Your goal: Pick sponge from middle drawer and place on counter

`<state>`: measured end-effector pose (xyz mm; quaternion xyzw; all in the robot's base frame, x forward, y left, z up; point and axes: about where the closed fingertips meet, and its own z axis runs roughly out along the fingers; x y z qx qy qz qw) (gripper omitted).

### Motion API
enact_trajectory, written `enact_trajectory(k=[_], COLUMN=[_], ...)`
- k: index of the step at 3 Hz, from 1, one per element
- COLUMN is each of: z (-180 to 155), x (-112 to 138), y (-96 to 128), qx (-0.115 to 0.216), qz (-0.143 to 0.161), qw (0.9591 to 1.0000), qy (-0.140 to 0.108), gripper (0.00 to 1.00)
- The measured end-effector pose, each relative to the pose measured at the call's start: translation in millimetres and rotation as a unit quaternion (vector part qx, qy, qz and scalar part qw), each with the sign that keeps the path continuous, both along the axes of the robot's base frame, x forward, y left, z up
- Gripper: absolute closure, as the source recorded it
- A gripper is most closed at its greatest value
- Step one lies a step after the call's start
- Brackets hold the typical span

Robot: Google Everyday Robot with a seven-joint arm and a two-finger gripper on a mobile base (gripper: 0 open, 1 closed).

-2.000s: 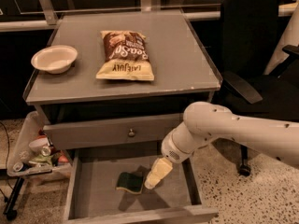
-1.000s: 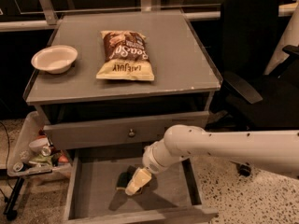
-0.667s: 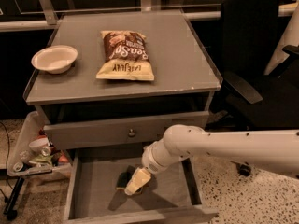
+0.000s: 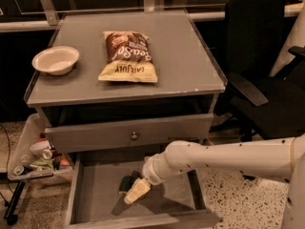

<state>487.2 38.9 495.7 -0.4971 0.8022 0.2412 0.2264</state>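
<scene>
My claw [image 4: 135, 192] is down inside the open middle drawer [image 4: 143, 221], low over its grey bottom and a little left of the drawer's centre, about midway between its back and its front edge. The pale tip points down and to the left. The sponge [image 4: 126, 183] lies on the drawer bottom right against my claw, on the side nearer the drawer's back wall. Part of its dark green top shows, because my claw covers the rest. I cannot tell whether my claw is clamped on the sponge or merely resting against it. My white arm [image 4: 224, 159] comes in from the right, crossing over the drawer's right wall. Above the open drawer is a closed drawer front [image 4: 95, 136] with a small round knob [image 4: 134, 136] at its middle. The table [image 4: 190, 56] on top carries a brown-and-yellow chip bag [image 4: 127, 56], lying flat near the centre and slightly toward the front edge, and a shallow white bowl [image 4: 55, 59] near the left edge, well apart from the bag. A black office chair [image 4: 267, 80] stands on the floor to the right of the table, and a tray of clutter [image 4: 35, 159] sits low beside the left side of the cabinet
</scene>
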Motion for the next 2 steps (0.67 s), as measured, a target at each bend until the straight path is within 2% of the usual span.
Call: enact_trajectory(k=[1, 2], z=[-36.1, -37.7], x=[9.6, 8.9], y=[2.5, 3.0], qx=[0.009, 0.01], qz=[-0.008, -0.008], qw=[0.9999, 0.9999], qy=[-0.011, -0.01], gripper=[0.0, 0.0])
